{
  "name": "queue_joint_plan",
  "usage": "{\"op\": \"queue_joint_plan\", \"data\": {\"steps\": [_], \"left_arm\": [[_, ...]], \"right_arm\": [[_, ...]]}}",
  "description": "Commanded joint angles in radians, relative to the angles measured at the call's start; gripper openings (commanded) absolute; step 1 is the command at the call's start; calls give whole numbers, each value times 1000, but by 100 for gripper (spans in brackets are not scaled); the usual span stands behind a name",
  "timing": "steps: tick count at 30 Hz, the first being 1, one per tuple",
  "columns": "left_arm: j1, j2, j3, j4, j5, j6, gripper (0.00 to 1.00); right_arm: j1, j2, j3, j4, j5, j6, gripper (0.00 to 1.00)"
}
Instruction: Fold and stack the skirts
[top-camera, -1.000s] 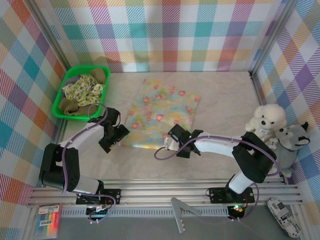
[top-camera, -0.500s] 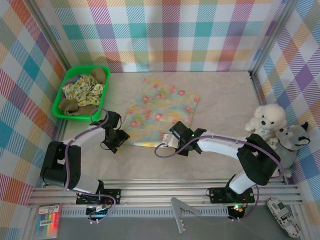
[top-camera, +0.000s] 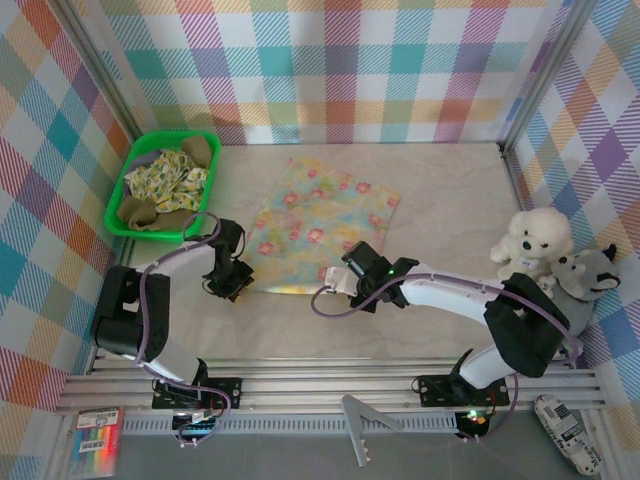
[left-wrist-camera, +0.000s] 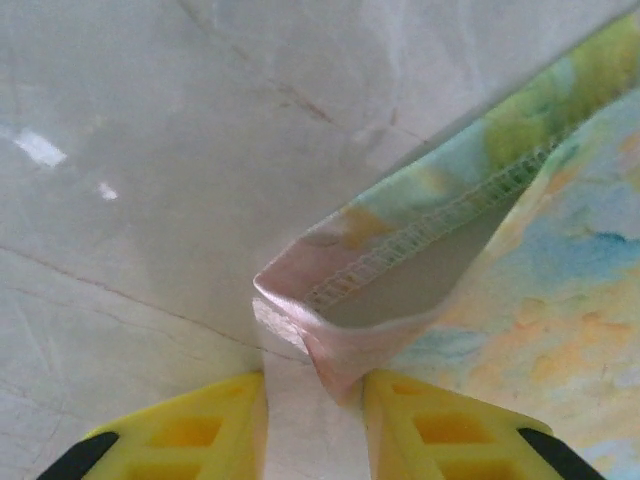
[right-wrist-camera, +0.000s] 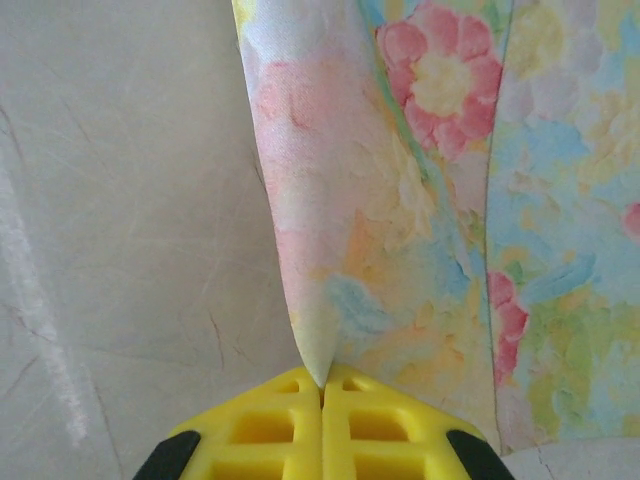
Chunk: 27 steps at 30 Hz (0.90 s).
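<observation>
Pinching the near edge of the floral skirt (top-camera: 320, 215), the right end effector (right-wrist-camera: 321, 385) is clamped on it; the left end effector (left-wrist-camera: 315, 388) straddles a corner, jaws apart.

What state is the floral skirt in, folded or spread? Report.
Spread: the floral skirt lies open and flat across the table.

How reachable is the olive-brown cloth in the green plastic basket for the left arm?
Probably reachable: the olive-brown cloth lies in the green plastic basket just beyond the left tool, nothing between. But that tool's jaws straddle a corner of the floral-print skirt, so it would need to back off first.
</observation>
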Motion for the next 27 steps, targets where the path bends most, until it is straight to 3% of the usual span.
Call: {"op": "queue_joint_plan", "data": {"steps": [1,4,8,15,21,27], "left_arm": [[-17,40,53,185,0,24,18],[-23,9,43,142,-47,36,6],[-26,-88,-40,106,-104,22,0],[-35,-339,-99,9,-213,-30,0],[-49,-495,14,-33,-322,13,0],[-69,-340,299,52,-292,174,0]], "right_arm": [[-4,-26,-5,-17,-70,7,0],[-4,-24,-5,-38,-86,11,0],[-4,-32,-6,-69,-122,29,0],[-10,-100,6,-121,-252,67,0],[-78,-165,54,-135,-407,119,0],[-273,-183,154,-120,-632,225,0]]}}
